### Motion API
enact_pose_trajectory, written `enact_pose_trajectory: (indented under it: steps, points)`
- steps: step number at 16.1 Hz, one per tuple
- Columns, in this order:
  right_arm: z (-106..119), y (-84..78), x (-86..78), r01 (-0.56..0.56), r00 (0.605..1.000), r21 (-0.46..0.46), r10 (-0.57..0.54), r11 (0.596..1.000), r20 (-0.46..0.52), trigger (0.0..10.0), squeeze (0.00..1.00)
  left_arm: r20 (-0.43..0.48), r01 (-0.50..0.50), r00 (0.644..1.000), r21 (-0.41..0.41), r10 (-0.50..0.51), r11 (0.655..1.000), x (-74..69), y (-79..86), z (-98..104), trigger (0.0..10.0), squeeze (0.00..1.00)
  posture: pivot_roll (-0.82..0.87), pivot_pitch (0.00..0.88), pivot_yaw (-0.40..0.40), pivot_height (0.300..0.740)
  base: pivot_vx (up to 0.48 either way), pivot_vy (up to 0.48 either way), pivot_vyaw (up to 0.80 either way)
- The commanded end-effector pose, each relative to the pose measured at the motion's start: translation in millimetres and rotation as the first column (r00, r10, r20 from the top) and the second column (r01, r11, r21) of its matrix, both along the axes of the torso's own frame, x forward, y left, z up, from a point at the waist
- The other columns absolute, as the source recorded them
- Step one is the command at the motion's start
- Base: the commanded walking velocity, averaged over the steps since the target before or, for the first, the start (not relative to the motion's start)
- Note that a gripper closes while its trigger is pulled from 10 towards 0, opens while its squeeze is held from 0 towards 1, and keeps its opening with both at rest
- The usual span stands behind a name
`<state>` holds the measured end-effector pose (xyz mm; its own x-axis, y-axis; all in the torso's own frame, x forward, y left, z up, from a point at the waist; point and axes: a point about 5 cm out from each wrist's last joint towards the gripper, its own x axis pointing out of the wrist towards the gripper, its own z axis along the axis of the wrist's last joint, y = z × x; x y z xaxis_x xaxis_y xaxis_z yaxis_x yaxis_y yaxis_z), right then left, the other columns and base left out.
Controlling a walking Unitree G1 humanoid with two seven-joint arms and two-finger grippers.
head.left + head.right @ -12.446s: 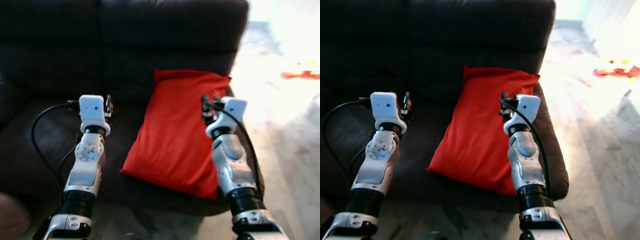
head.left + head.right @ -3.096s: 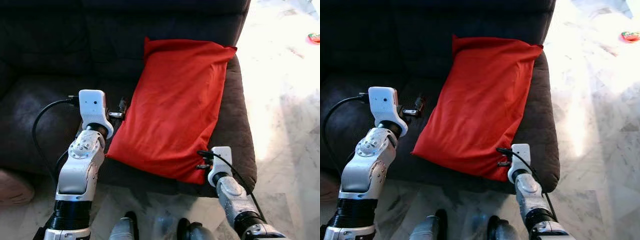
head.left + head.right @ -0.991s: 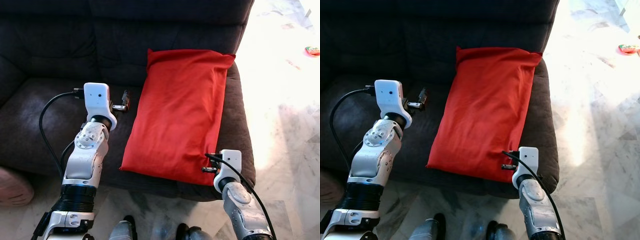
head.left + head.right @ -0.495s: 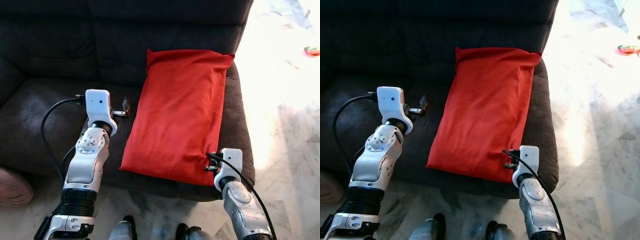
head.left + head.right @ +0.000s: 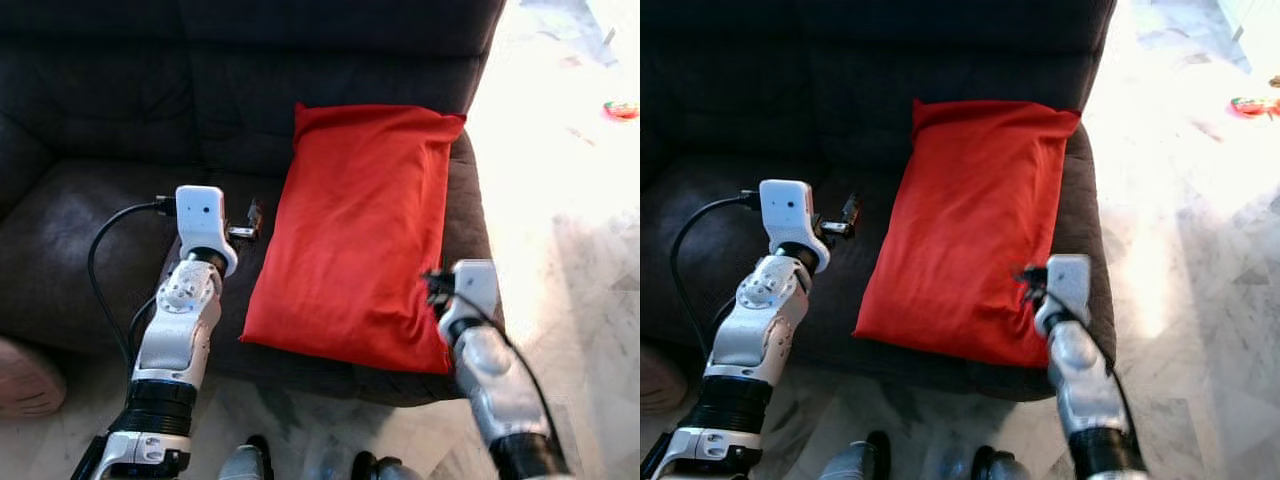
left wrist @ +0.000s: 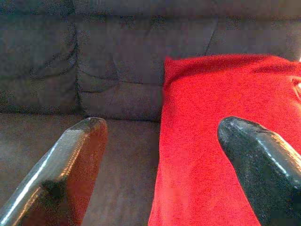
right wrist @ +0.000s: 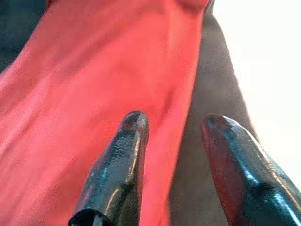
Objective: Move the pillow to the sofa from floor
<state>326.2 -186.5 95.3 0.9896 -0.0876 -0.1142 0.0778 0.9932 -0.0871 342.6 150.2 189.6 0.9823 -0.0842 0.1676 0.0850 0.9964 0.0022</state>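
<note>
Red fabric pillow (image 5: 365, 225) lies on the dark grey sofa (image 5: 120, 130) seat. I read placement as done. Left gripper (image 5: 250, 222) and right gripper (image 7: 174, 155) both released, empty; retraction remains.

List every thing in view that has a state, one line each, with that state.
Red fabric pillow: lying on the sofa seat, top edge leaning on the backrest.
Dark grey fabric sofa: bearing the pillow at its right end.
Left gripper: open, holding nothing, beside the pillow.
Right gripper: open, astride the pillow's right edge.
</note>
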Motion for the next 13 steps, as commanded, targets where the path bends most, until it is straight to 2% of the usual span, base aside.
enact_pose_trajectory:
  steps: [1,3,6,9,13]
  points:
    - [10.2,-8.5,5.8,0.042,0.997,-0.011,-0.041,0.999,0.060,10.0,0.00,0.013,-0.002,1.000,0.038,0.002,0.999,-0.9,0.1,-2.3,10.0,0.00,0.11,0.149,0.005,0.740,0.000,0.000,0.00]
    - [21.4,-11.3,13.9,0.031,0.993,0.010,-0.032,0.999,0.113,10.0,0.00,0.012,-0.006,1.000,0.048,0.006,0.999,-1.8,1.4,-7.9,10.0,0.00,0.11,0.129,0.005,0.740,0.000,0.000,0.00]
    - [24.4,-9.8,20.4,0.006,0.989,0.012,-0.008,1.000,0.150,10.0,0.00,0.021,-0.041,0.999,0.034,0.041,0.999,-3.2,9.2,-19.0,10.0,0.00,0.10,0.100,0.006,0.740,0.000,0.000,0.00]
    - [23.5,-8.9,22.7,0.009,0.987,0.016,-0.011,1.000,0.158,10.0,0.00,0.019,-0.098,0.995,0.037,0.097,0.994,-3.6,18.8,-25.5,10.0,0.00,0.10,0.083,0.002,0.740,0.000,0.000,0.00]
    - [11.3,-7.3,20.0,-0.014,0.991,0.016,0.012,1.000,0.132,10.0,0.00,-0.022,-0.121,0.992,0.037,0.122,0.992,-5.4,19.9,-47.3,10.0,0.00,0.09,0.056,-0.007,0.740,0.000,0.000,0.00]
